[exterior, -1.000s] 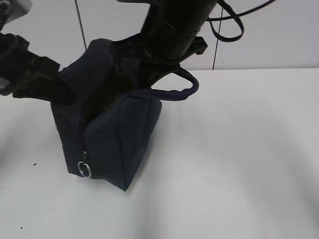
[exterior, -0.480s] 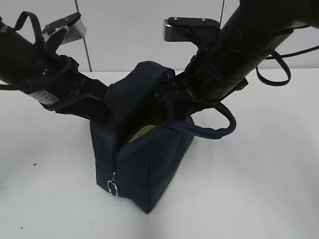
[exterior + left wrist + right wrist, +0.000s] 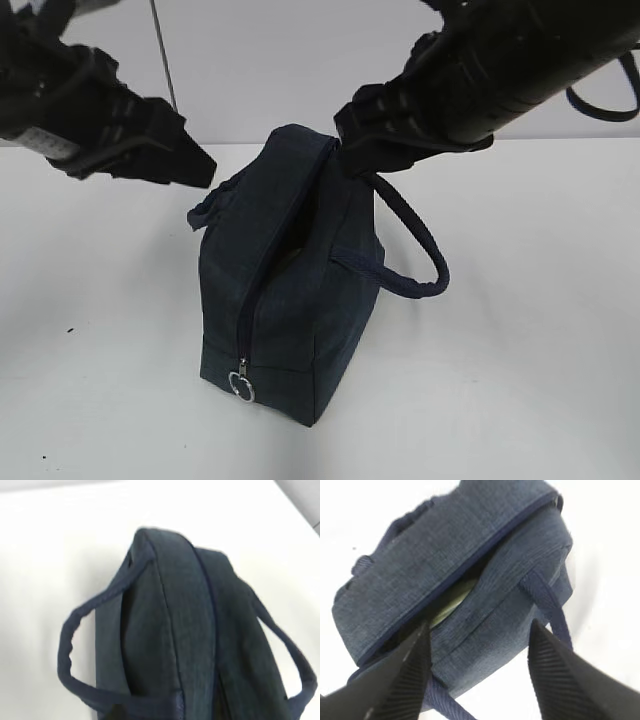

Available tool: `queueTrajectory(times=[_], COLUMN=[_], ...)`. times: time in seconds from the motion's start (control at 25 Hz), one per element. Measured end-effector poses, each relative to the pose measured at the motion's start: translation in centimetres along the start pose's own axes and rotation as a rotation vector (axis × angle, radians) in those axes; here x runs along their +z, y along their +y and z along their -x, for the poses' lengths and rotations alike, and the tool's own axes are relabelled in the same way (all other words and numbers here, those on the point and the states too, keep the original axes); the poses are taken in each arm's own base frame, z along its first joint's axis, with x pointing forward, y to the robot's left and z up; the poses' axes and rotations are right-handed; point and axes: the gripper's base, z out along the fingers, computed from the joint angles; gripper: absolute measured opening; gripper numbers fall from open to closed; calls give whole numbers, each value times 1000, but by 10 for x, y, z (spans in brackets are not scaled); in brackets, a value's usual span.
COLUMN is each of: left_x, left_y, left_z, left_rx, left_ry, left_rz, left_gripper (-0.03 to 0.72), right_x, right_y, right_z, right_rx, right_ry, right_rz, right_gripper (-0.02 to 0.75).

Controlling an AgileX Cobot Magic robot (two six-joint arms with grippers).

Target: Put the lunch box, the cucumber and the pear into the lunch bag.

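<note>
The lunch bag (image 3: 290, 280) stands upright in the middle of the white table (image 3: 520, 350), its zipper running down the near end to the silver ring pull (image 3: 241, 387) at about six o'clock on the bag. The slit along the top gapes a little. Through that gap the right wrist view shows a sliver of pale green, which I take to be the lid of the lunch box (image 3: 451, 605), so that one looks to be inside. The cucumber and the pear I cannot see anywhere; whether they are in the bag I cannot tell.

The right gripper (image 3: 477, 672) hangs over the bag's top at roughly one o'clock, jaws spread wide with nothing between them, straddling the flank of the bag and one strap handle (image 3: 547, 607). The left gripper (image 3: 175, 160) sits off at ten o'clock, clear of the fabric; its wrist view shows only the bag and both loops, no fingers, so how its jaws stand I cannot say.

If the step now is backing away from a packed bag, the thing to watch is that looped handle (image 3: 410, 255) drooping at three o'clock. A wide jaw could hook it and tip the bag. My advice: lift the right arm straight up before swinging out, keeping both fingers outside the loop, and keep the left arm off the far handle (image 3: 205, 205).
</note>
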Motion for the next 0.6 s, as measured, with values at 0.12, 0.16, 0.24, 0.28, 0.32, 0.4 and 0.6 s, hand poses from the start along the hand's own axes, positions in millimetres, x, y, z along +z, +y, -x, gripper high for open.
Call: queueTrajectory(times=[0.12,0.16,0.24,0.28,0.32,0.4,0.6], left_x=[-17,-22,-28,-32,-35,-39,-50], left_y=[-3,-5,-5,-7,-8,-9,-11], left_z=[-12,-17,-35,-43,-54,-74,-111], left_rx=[5,8,6,16,27,42,55], left_ry=[-114,-148,-200,-229,-245,-271,-311], left_rz=[49,62,93,105,114,133,147], left_gripper=[330,330,330,330,330,330,330], right_x=[-15,-18,-26,-27,-29,-28,-15], right_y=[12,17,30,38,45,58,80], right_z=[-14,-21,-36,-47,-58,-77,-129], right_rx=[-47,-68,-111,-139,-161,-198,-241], right_ry=[-93,-118,-172,-196,-215,-256,-275], right_rz=[24,36,72,97,122,169,274], right_gripper=[482,482,482,482,482,482,482])
